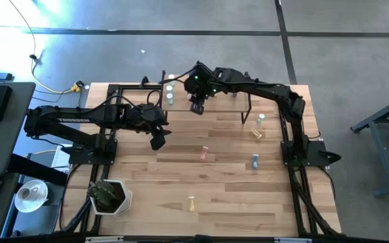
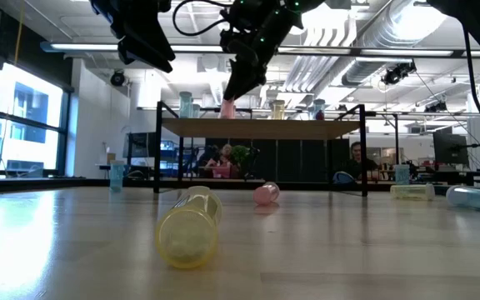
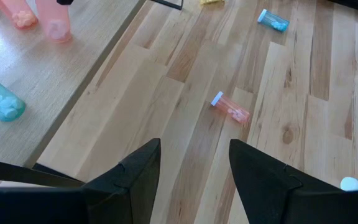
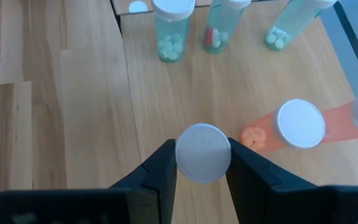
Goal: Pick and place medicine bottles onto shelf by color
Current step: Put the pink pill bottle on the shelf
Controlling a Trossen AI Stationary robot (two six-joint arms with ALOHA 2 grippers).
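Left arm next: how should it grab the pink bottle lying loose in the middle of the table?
The pink bottle lies on its side, nothing touching it. Probably best for the open left gripper to come straight down and close across the middle of its body, fingers square to its length, clear of the white cap.

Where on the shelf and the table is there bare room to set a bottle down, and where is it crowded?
The shelf holds more bottles from the right tool, shut on a bottle, to its far end. Its other end is crowded with green bottles. The table is bare between plant pot and yellow bottle.
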